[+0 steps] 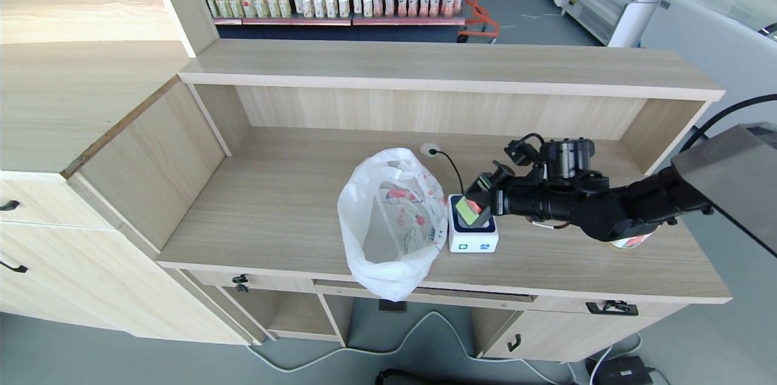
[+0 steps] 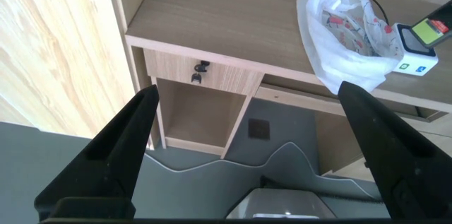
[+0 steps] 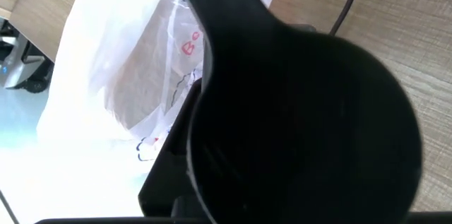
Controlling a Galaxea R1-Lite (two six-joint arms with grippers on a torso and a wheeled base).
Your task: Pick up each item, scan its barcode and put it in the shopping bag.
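Risks first. My right pincer (image 1: 476,206) has the small green-and-orange item (image 1: 467,210) right over the scanner (image 1: 473,240), touching it or nearly so. If the barcode faces away, the scan fails. The grip looks like a tip-only pinch, so the item could twist or drop on the way across. The shopping bag (image 1: 388,221) sits just beside the scanner on the worktop (image 1: 273,203), its mouth slumped and floppy. A low pass could snag the rim and drag the bag, or the item could land outside it. The scanner cable (image 1: 452,169) runs close behind.

Right pincer: narrow, closed on the item, though I can't confirm finger contact from the wrist view.

Left pincer (image 2: 248,97): wide open, holding nothing, hanging off the front edge of the worktop above the floor.
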